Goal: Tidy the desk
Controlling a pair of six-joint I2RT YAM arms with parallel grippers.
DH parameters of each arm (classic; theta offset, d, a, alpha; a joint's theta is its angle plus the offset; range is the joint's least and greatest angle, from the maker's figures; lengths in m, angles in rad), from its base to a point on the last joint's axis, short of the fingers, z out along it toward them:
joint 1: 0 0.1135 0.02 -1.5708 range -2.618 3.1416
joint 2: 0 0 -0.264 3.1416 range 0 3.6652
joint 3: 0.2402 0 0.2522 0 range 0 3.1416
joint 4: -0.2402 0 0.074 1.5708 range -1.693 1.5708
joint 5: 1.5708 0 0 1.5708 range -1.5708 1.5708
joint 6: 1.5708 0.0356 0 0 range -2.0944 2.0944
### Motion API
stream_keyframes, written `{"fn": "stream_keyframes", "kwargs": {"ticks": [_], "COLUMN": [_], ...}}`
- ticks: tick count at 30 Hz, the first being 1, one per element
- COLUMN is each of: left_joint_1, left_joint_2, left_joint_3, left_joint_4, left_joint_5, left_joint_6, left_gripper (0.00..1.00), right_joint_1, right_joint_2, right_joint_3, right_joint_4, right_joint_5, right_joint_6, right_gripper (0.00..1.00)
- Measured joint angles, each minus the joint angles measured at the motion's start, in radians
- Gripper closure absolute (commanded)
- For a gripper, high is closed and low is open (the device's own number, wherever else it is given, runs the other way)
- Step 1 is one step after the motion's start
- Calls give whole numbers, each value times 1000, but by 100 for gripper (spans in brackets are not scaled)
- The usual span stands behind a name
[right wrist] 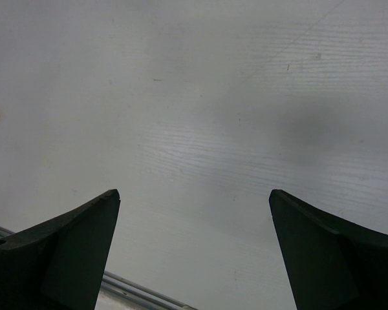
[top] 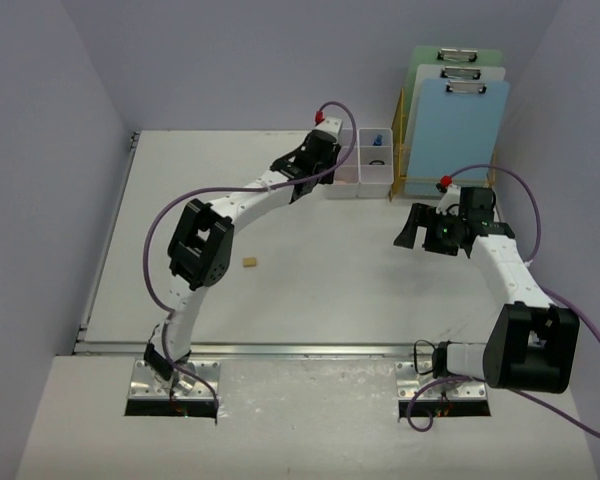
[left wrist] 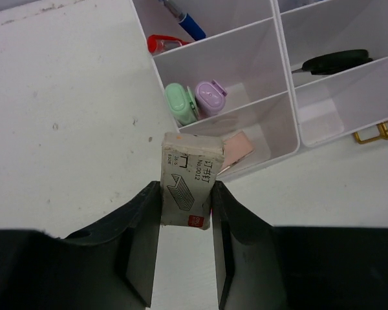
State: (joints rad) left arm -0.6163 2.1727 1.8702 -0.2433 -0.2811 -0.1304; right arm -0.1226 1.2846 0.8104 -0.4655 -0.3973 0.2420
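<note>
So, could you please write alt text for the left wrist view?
The left gripper holds a staple box at the near edge of a white compartmented organizer on the desk. Its compartments hold a blue pen and a black object.

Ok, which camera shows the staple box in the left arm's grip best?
Left wrist: the staple box fills the centre, label visible, clamped in the jaws of the left gripper at the organizer edge. Top external hides it under that arm's wrist; right wrist shows desk, no box.
</note>
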Motion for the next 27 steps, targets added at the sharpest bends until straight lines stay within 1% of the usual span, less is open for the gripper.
{"fn": "stream_keyframes", "kwargs": {"ticks": [2, 7, 10, 16, 20, 22, 27], "left_joint_1": [-5, -28, -34, -44, -58, -73, -119], "left_joint_2": [36, 100, 107, 107, 107, 107, 110], "left_joint_3": [11, 14, 13, 9, -9, -31, -73], "left_joint_4": [6, 40, 67, 173, 248, 297, 373], "left_joint_5": [-23, -85, -109, -132, -159, -181, -230], "left_joint_6": [-16, -32, -33, -26, 27, 80, 203], "left_gripper": [99, 94, 92, 92, 92, 92, 85], "right_joint_1": [0, 0, 0, 0, 0, 0, 0], "right_joint_2": [0, 0, 0, 0, 0, 0, 0], "right_joint_3": [0, 0, 0, 0, 0, 0, 0], "right_joint_4": [0, 0, 1, 1, 0, 1, 1], "right_joint_5": [0, -1, -2, -2, -1, -1, -1], "right_joint_6": [0, 1, 1, 1, 1, 0, 0], "right_gripper": [1, 1, 1, 1, 1, 1, 1]}}
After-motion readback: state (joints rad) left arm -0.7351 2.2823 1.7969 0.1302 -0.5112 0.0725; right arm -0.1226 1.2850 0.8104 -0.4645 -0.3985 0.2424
